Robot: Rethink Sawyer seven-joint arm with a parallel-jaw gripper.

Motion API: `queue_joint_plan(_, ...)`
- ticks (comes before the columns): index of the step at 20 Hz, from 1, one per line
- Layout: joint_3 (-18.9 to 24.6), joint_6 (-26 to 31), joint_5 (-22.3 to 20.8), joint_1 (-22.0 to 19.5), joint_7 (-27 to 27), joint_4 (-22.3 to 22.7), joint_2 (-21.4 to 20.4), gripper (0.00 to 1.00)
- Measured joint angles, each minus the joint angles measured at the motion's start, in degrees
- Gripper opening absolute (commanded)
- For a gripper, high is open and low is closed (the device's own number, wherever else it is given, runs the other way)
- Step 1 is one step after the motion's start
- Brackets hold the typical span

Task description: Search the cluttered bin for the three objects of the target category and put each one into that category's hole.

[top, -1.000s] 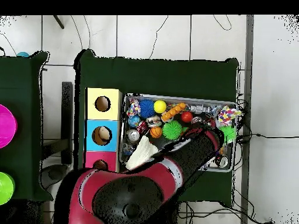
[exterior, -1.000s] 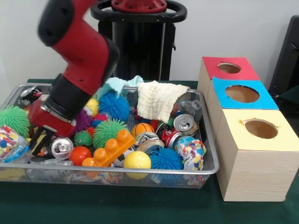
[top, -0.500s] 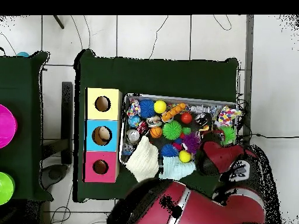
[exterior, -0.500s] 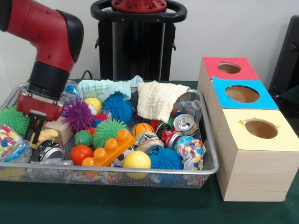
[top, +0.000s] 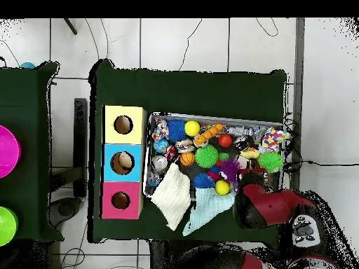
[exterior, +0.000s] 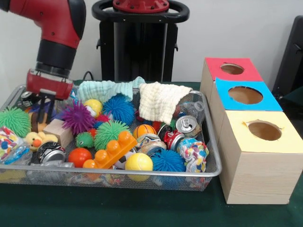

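Front view bright and even, soft indoor light, no hard glare. Faint shadow under the bin rim on the dark green tabletop. Small highlights on can tops and glossy red arm. Slight softness overall; fine mesh detail is smeared. Overhead view evenly lit, pale floor nearly washed out.

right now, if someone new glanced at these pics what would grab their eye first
The wire mesh bin heaped with bright toys: spiky balls, crushed cans, an orange block near its front and a cream cloth draped over its back rim. Next, the red arm, with its gripper hanging over the bin's left end in the front view. Beside the bin stand three wooden boxes with holes, topped red, blue and yellow.
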Motion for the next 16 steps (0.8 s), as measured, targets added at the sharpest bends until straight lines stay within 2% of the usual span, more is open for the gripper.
queue_joint_plan(8,2.66,0.0,-0.55,0.01,0.0,7.8,-4.87,0.0)
queue_joint_plan(11,2.36,0.02,-0.49,0.67,0.0,8.97,-5.48,0.0)
queue_joint_plan(12,2.15,0.0,-0.4,0.91,0.0,8.94,-5.37,0.0)
queue_joint_plan(14,-0.74,-0.42,2.17,3.96,0.0,7.99,-3.19,0.0)
queue_joint_plan(16,-4.05,-1.42,6.01,7.62,0.0,6.79,0.02,0.0)
